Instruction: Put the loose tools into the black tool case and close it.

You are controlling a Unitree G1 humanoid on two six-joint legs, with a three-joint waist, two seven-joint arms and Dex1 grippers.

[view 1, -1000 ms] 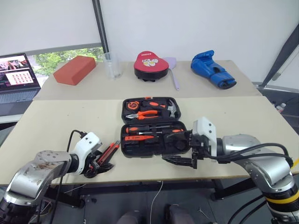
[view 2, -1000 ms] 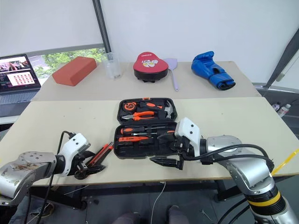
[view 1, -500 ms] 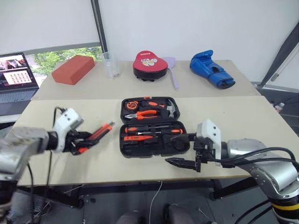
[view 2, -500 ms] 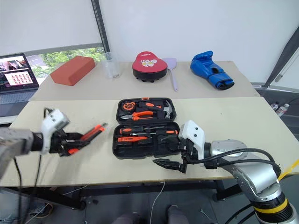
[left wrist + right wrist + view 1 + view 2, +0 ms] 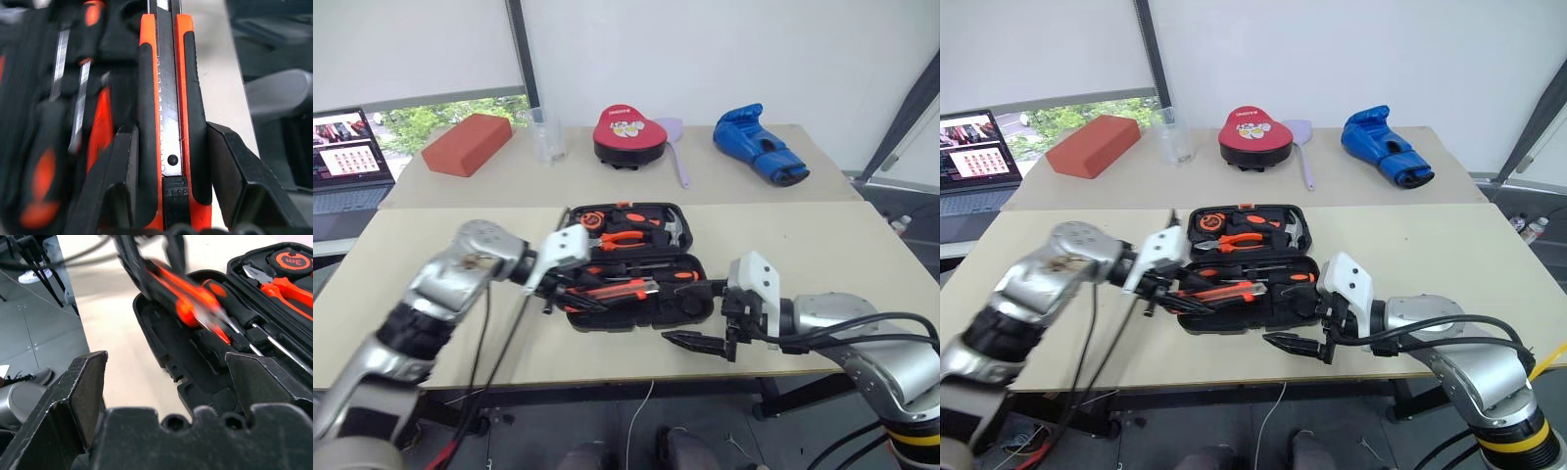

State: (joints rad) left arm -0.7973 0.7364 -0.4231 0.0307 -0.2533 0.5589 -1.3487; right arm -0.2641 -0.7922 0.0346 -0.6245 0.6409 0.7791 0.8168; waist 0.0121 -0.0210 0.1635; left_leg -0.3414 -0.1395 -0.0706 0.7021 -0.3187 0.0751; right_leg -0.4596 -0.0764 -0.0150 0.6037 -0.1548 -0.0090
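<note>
Left gripper (image 5: 168, 161) clamping utility knife (image 5: 166, 107) over tool case (image 5: 636, 294) — right gripper (image 5: 700, 341) agape.

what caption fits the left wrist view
Left claw gripping a black-and-orange utility knife above the open tool case.

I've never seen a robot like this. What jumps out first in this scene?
The open black tool case at the near table's middle, packed with orange-and-black tools, catches the eye first. The left gripper holds a black-and-orange utility knife over the case's front half, while the right gripper waits open at its near right corner. On the far table, a blue boxing glove stands out at the right.
</note>
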